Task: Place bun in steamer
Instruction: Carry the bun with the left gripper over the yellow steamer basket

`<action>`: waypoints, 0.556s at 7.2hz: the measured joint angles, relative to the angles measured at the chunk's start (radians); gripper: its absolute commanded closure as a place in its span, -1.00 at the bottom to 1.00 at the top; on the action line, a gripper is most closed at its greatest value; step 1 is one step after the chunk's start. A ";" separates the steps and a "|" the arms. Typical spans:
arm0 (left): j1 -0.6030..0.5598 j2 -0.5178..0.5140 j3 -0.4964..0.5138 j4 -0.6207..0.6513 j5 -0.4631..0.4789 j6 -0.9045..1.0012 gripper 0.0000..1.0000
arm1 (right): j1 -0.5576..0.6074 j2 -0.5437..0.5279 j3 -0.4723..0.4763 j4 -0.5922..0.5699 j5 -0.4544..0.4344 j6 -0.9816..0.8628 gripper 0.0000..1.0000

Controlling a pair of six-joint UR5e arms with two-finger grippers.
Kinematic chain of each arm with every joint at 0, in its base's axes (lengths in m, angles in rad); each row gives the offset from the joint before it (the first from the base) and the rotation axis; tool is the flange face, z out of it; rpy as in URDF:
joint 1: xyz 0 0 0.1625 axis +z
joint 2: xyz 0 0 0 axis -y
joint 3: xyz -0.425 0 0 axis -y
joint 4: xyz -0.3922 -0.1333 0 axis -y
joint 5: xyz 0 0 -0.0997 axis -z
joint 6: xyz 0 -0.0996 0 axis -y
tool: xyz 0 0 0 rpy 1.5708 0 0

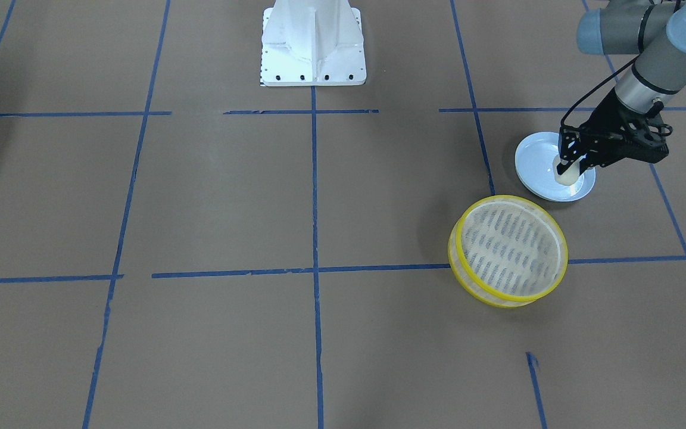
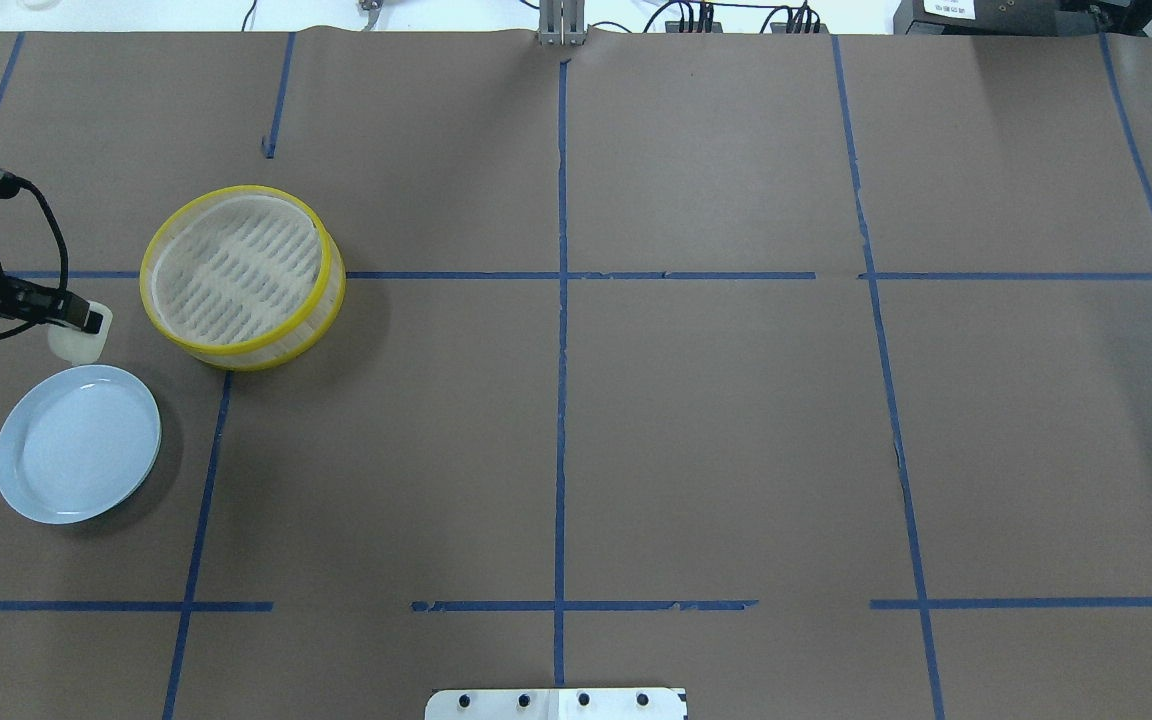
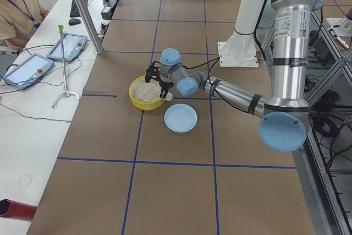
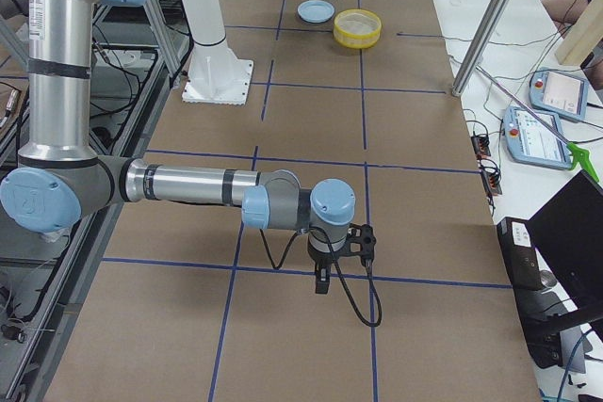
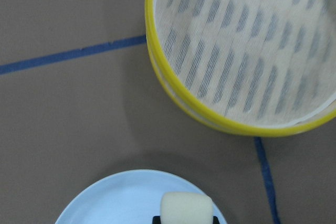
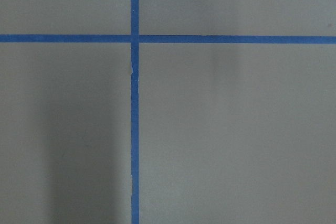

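Left fingers [image 1: 564, 159] pinch bun [image 1: 568, 174] | raised near plate [image 1: 536, 156] | arm angled down

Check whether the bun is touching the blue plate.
Apart. The bun, held in the left gripper, is raised above the blue plate.

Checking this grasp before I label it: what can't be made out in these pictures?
- The left gripper holds the bun, but the left wrist view's bottom edge cuts off its fingers.
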 measured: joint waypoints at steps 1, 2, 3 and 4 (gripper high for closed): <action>-0.013 -0.094 0.047 0.053 -0.005 -0.031 0.29 | 0.000 0.000 0.000 0.000 0.000 0.000 -1.00; -0.017 -0.176 0.103 0.100 -0.005 -0.060 0.29 | 0.000 -0.001 0.000 0.000 0.000 0.000 -1.00; -0.016 -0.236 0.161 0.124 -0.004 -0.094 0.29 | 0.000 0.000 0.000 0.000 0.000 0.000 -1.00; -0.013 -0.288 0.227 0.130 -0.004 -0.135 0.29 | 0.000 0.000 0.000 0.000 0.000 0.000 -1.00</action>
